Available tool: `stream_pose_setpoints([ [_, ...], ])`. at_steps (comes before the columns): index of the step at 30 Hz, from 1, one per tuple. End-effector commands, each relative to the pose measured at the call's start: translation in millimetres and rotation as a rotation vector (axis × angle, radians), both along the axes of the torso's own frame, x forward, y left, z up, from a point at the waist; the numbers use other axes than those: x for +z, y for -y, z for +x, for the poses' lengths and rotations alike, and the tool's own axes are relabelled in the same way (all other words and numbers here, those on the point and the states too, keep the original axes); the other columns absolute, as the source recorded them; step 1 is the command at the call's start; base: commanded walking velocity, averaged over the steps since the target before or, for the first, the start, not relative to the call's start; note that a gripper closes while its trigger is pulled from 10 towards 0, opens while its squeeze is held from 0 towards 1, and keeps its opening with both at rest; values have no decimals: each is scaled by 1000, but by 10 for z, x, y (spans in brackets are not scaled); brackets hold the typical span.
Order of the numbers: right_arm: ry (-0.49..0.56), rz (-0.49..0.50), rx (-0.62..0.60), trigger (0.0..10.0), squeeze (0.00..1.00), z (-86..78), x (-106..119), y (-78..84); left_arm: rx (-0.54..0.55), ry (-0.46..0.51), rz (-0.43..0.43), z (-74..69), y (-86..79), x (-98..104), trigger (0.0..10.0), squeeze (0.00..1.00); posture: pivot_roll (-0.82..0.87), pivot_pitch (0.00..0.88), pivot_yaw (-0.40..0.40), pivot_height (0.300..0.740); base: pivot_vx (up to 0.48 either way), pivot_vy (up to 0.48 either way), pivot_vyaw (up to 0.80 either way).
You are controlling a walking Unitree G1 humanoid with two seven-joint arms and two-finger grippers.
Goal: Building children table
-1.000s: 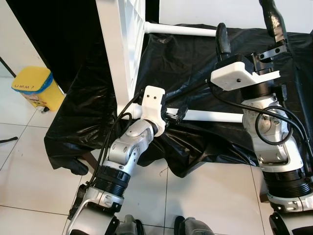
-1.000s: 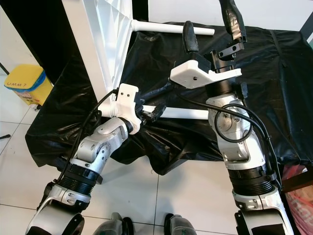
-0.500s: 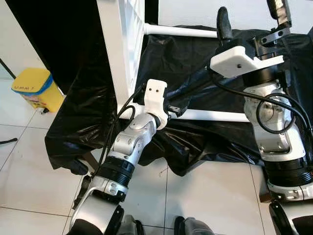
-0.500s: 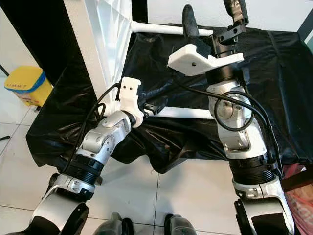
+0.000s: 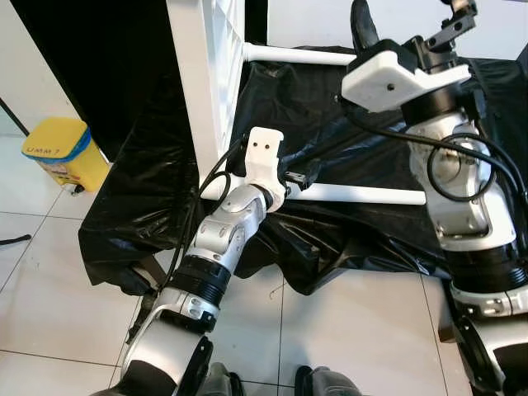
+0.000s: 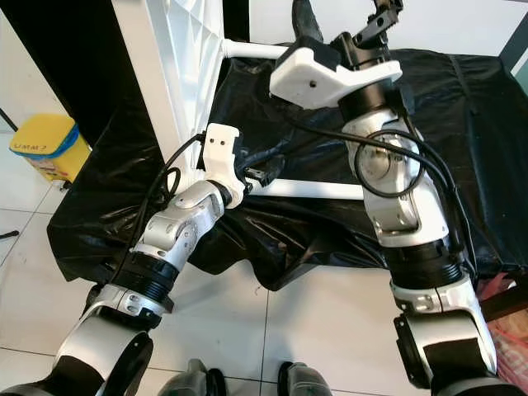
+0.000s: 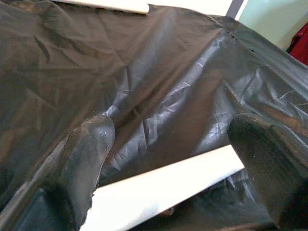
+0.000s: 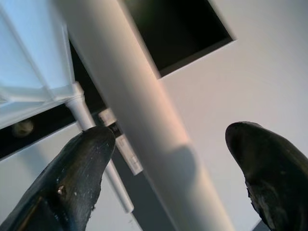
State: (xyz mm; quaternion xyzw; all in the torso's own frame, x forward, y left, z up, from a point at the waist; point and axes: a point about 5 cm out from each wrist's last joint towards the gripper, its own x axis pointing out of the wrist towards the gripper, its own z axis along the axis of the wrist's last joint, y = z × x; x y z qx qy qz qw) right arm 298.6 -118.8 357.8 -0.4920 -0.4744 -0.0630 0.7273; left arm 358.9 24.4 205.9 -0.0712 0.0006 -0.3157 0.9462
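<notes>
White table leg (image 7: 159, 185) between left gripper (image 7: 173, 159) fingers

You see pale glossy floor tiles (image 5: 49, 272) with dark grout lines, a crumpled black plastic sheet (image 5: 124, 206) spread over a table, a yellow lidded bin with a blue band (image 5: 62, 153) at left, a plain white wall (image 5: 313, 21) behind.

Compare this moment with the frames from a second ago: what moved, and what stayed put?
The right gripper has risen steadily and now points, open, past a white table leg. The left gripper crept slightly further along the lower white leg, its fingers open around it. The upright white tabletop, the black sheet and the yellow bin stayed as they were.
</notes>
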Motion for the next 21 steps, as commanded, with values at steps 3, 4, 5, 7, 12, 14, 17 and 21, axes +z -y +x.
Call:
stream_pose_setpoints([
  [3,-37,-36,-38,10000,0,73,103,16,-127,38,-16,-6,91,63,10000,0,-96,95,12,740,0,0,0],
  [4,-37,-36,-38,10000,0,73,103,16,-127,38,-16,-6,91,63,10000,0,-96,95,12,740,0,0,0],
  [5,-51,-47,-54,10000,0,110,138,19,-129,43,-17,4,100,77,10000,0,-96,97,13,740,0,0,0],
  [7,-59,-53,-62,10000,0,131,159,19,-131,45,-17,8,105,85,10000,0,-96,97,13,740,0,0,0],
  [12,-104,-85,-105,10000,0,233,218,15,-127,53,-15,39,109,104,10000,0,-90,104,14,740,0,0,0],
  [14,-117,-92,-116,10000,0,262,241,15,-120,53,-17,55,103,109,10000,0,-90,104,13,740,0,0,0],
  [17,-128,-99,-124,10000,0,286,264,11,-107,51,-20,74,93,111,10000,0,-84,109,9,740,0,0,0],
  [21,-204,-149,-154,10000,0,383,310,-30,12,16,-64,189,5,94,10000,0,-79,113,5,740,0,0,0],
])
